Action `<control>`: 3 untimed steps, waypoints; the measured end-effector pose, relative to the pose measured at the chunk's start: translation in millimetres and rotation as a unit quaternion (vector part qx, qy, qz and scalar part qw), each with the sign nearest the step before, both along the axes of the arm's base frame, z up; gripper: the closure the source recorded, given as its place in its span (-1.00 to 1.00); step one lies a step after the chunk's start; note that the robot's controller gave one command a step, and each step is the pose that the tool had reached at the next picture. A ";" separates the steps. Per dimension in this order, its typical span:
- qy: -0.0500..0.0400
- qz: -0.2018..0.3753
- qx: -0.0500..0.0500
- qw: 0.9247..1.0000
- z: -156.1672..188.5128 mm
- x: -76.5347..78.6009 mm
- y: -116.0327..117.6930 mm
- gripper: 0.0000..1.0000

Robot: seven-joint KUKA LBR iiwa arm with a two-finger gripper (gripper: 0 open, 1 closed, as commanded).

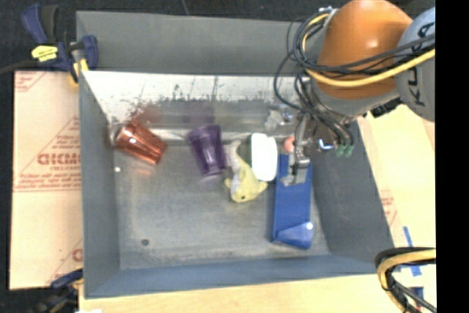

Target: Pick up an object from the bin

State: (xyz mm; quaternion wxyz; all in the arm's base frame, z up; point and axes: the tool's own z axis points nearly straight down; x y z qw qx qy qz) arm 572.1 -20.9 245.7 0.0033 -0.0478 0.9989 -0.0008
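My gripper (299, 157) hangs low in the right part of the bin, under the orange dome of the wrist. It is right over the upper end of a blue rectangular box (292, 215), which lies lengthwise near the bin's right wall. A white oval object (264, 155) lies just left of the gripper, close to it. Below that, a soft yellow thing (248, 188) rests against the white one. I see nothing held in the gripper.
A purple plastic cup (207, 149) lies on its side in the middle of the bin. A red translucent cup (139, 144) lies at the left, near the back wall. The arm's cables loop above the gripper at the right.
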 end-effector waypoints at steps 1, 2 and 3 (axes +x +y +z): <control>-0.012 0.016 -0.003 1.000 -59.1 6.4 -13.5 -1.00; -0.006 0.106 -0.002 0.994 -119.0 -25.6 13.4 -1.00; -0.012 0.091 -0.004 0.996 -126.5 -10.9 41.8 -1.00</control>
